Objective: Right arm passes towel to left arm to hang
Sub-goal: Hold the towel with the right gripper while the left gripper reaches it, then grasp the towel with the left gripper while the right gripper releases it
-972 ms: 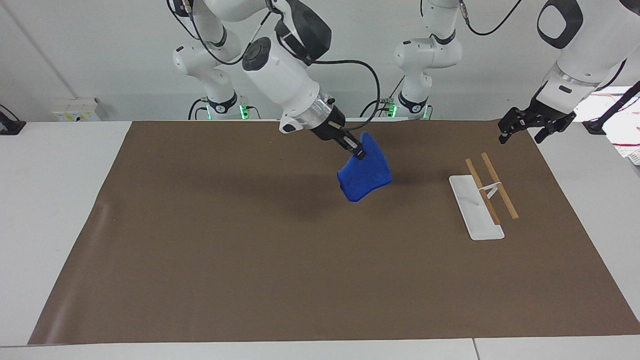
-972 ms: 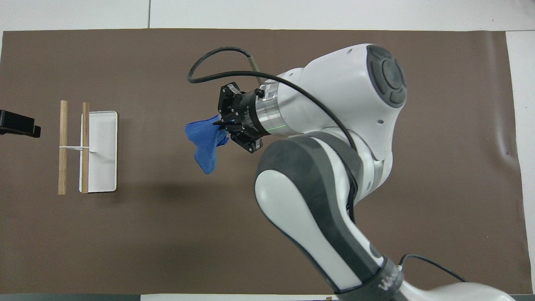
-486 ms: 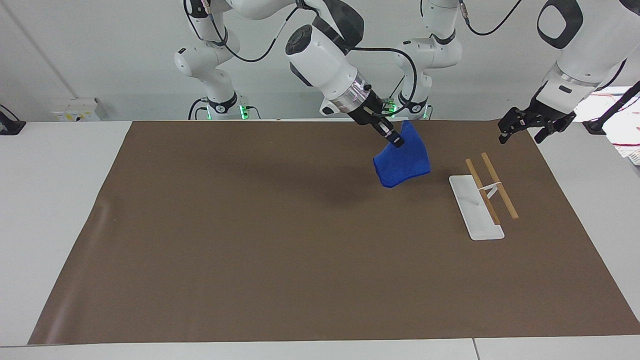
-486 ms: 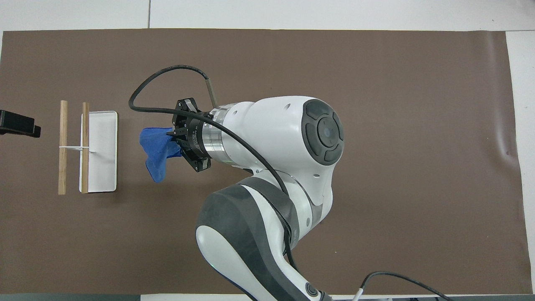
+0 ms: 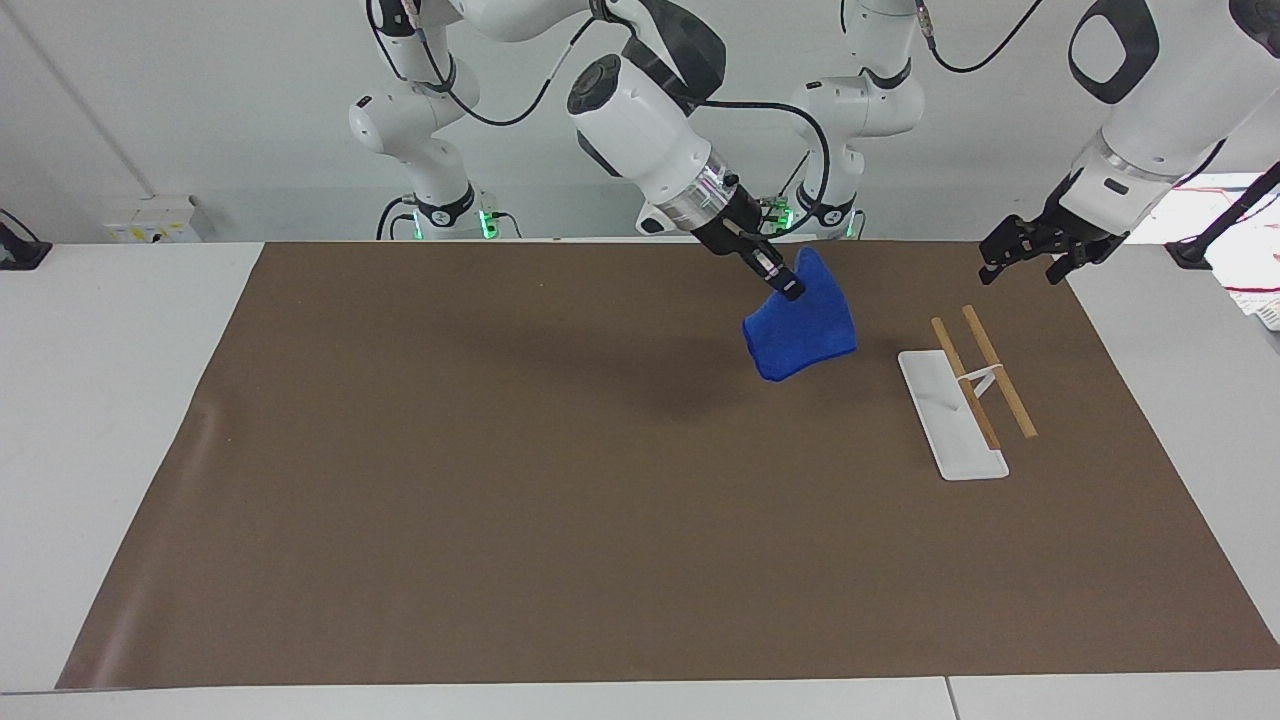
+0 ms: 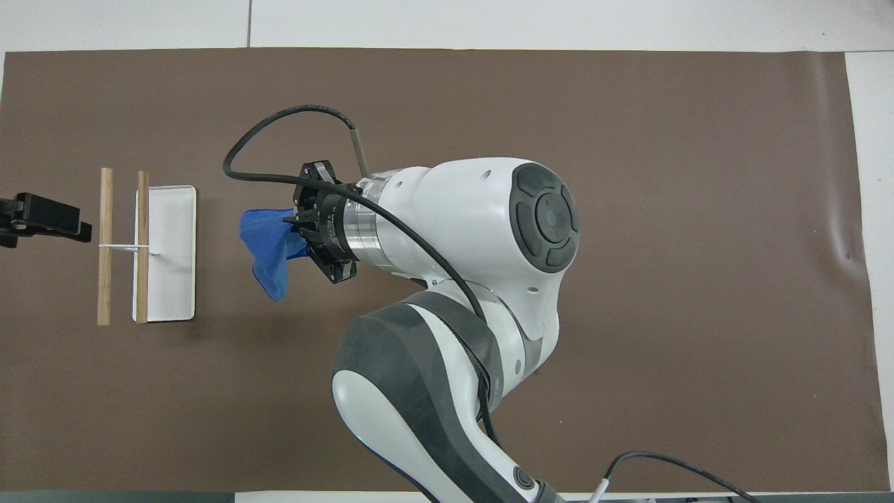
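Over the brown mat (image 5: 500,500), the towel (image 5: 800,325) is clamped by the right gripper (image 5: 785,285), carried nearer the rack (image 5: 950,410); the left gripper (image 5: 1035,250), apparently spread, is shifted slightly; handover pending.

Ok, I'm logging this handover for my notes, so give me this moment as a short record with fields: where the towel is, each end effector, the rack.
towel: blue, hanging in the air over the mat, beside the rack
right end effector: shut on the towel's top edge
left end effector: open, empty, over the mat's edge at the left arm's end
rack: white base with two wooden bars, bare
handover: not yet done
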Available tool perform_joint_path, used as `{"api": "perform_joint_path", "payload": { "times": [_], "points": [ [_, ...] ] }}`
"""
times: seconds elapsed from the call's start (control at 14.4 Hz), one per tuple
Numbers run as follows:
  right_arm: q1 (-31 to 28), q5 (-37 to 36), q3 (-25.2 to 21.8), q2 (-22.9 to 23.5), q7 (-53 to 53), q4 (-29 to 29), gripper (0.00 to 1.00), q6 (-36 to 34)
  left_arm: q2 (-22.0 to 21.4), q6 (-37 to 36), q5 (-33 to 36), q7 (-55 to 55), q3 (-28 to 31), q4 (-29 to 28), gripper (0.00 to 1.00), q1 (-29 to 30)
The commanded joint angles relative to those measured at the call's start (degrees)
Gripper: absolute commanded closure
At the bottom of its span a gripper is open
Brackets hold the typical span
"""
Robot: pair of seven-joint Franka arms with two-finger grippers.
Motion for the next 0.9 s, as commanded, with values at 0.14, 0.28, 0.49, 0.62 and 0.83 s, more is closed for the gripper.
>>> {"api": "perform_joint_path", "payload": {
  "times": [0.14,0.28,0.49,0.62,0.83],
  "points": [
    [-0.18,1.44,0.36,-0.58,0.07,-1.20,1.00,0.77,-2.08,12.11,-13.18,-21.51,-0.04,-9.31,0.00,-5.46],
    [-0.18,1.44,0.36,-0.58,0.07,-1.20,1.00,0.68,-2.08,16.60,-19.78,-27.67,-0.04,-12.21,0.00,-6.86],
    [-0.18,1.44,0.36,-0.67,0.07,-1.29,1.00,0.60,-1.47,21.18,-29.10,-30.24,-0.04,-15.12,0.00,-7.75],
    [-0.27,1.44,0.36,-0.67,0.07,-1.64,1.00,0.60,-1.47,22.85,-31.92,-30.42,-0.04,-17.58,0.00,-8.10],
    [-0.18,1.44,0.36,-0.85,-0.10,-1.73,1.00,0.33,-0.07,26.72,-37.37,-30.42,-0.13,-18.73,0.00,-9.06]
  ]
}}
